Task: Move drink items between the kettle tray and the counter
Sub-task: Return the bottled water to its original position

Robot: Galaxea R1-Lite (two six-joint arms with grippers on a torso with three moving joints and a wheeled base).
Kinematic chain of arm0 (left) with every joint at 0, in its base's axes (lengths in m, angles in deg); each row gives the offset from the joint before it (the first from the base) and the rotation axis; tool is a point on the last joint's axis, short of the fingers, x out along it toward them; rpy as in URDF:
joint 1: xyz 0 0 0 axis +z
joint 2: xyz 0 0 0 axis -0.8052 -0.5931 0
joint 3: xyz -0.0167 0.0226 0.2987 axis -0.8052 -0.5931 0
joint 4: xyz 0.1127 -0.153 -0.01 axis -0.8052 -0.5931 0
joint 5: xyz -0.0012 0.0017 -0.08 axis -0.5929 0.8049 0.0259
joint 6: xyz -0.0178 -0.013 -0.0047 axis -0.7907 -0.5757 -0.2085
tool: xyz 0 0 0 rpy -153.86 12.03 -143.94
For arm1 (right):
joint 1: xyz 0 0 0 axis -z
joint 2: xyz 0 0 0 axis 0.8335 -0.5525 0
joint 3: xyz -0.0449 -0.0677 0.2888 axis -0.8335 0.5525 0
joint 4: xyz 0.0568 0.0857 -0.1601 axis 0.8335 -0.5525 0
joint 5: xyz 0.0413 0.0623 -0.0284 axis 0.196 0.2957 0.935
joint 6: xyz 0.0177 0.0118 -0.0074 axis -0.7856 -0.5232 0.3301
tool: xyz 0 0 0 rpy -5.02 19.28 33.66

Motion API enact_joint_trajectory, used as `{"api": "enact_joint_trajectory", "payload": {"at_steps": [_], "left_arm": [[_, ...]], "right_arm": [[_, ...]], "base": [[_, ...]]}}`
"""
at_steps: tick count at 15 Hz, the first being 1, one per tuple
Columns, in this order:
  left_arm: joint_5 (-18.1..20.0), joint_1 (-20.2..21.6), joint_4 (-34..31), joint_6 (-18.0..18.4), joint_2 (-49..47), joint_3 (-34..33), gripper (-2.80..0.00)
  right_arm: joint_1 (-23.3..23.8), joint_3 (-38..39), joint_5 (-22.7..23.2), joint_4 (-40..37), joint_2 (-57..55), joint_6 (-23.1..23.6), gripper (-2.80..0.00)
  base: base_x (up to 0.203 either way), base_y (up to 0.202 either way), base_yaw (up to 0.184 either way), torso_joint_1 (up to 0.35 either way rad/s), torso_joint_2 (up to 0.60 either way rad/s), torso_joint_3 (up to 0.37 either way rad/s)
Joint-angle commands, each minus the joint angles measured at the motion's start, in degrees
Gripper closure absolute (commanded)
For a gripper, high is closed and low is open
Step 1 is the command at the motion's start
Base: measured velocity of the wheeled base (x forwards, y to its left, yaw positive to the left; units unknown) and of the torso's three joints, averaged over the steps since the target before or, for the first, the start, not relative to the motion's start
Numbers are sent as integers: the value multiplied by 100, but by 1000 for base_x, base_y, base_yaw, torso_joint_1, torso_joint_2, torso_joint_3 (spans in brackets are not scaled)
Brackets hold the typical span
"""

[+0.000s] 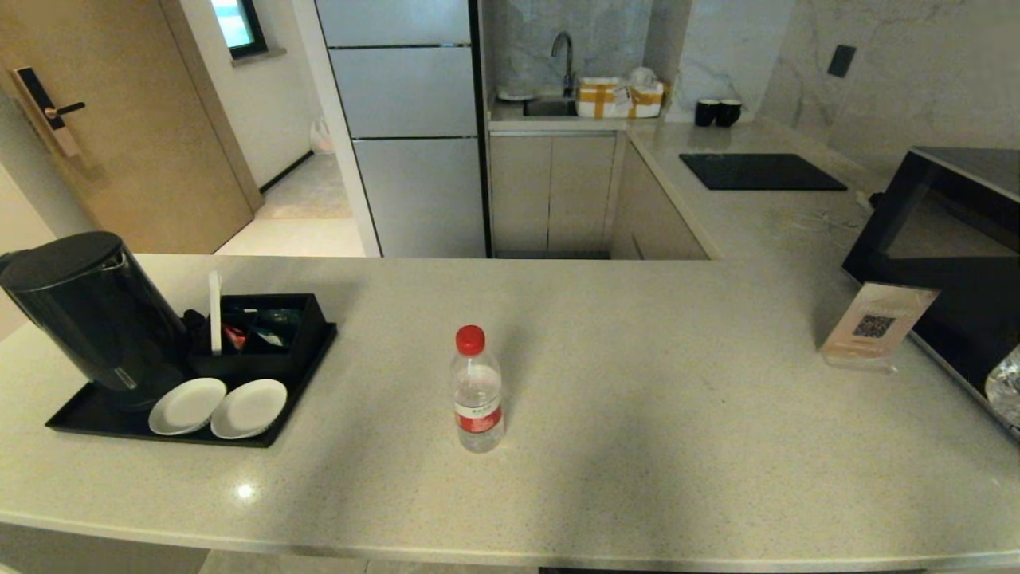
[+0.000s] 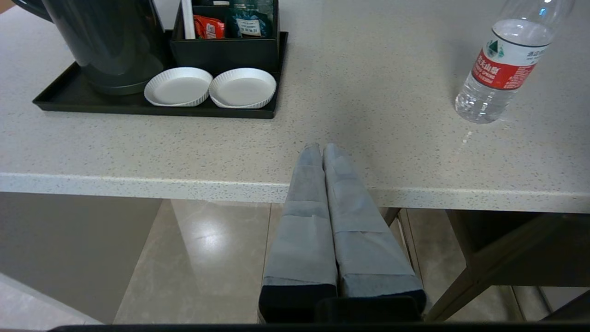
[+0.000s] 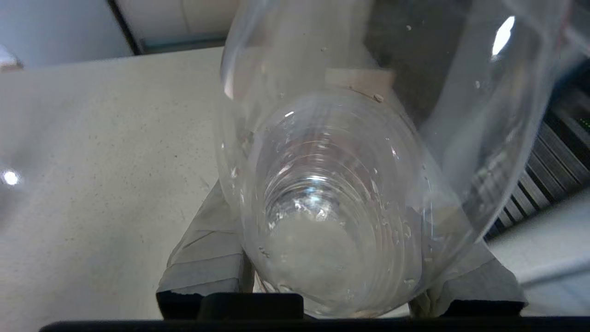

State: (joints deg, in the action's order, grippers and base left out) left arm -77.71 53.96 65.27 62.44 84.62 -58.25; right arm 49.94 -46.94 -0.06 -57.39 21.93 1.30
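My right pincer grips a bottle lengthwise; the tray lies far off at nine o'clock, nearer my shut left pincer.

Stone, plastic and cloth-like padding in front of you.

Your counter is speckled beige stone, polished enough to throw back a light spot near its front edge. The bottle standing on it is clear ribbed plastic with a glossy red cap and a printed film label. A second bottle, clear plastic beaded with droplets inside, sits between your right gripper's fingers, which wear matt grey cloth-like wrap, as do the left gripper's. The tray is matt black; the kettle is glossy dark plastic. Two white fluted lids look like paper.
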Motion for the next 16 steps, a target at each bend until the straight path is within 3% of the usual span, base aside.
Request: {"api": "enact_joint_trajectory", "payload": {"at_steps": [1, 5, 9, 12, 14, 16], "left_arm": [[1, 2, 2, -1, 0, -9, 0], [1, 2, 2, -1, 0, -9, 0], [1, 2, 2, -1, 0, -9, 0], [1, 2, 2, -1, 0, -9, 0], [-4, 2, 2, -1, 0, -4, 0], [-1, 2, 2, -1, 0, -9, 0]], "right_arm": [[-88, -1, -202, -479, 776, -238, 0], [48, 47, -409, -1514, 1955, -581, 0], [571, 154, -295, -2506, 3167, -782, 0], [764, 386, 88, -3341, 4067, -869, 0], [745, 428, 377, -3423, 4209, -874, 0], [698, 539, 1231, -3414, 4826, -666, 0]], "base": [[0, 0, 0, 0, 0, 0], [0, 0, 0, 0, 0, 0], [0, 0, 0, 0, 0, 0], [0, 0, 0, 0, 0, 0], [0, 0, 0, 0, 0, 0], [0, 0, 0, 0, 0, 0]]}}
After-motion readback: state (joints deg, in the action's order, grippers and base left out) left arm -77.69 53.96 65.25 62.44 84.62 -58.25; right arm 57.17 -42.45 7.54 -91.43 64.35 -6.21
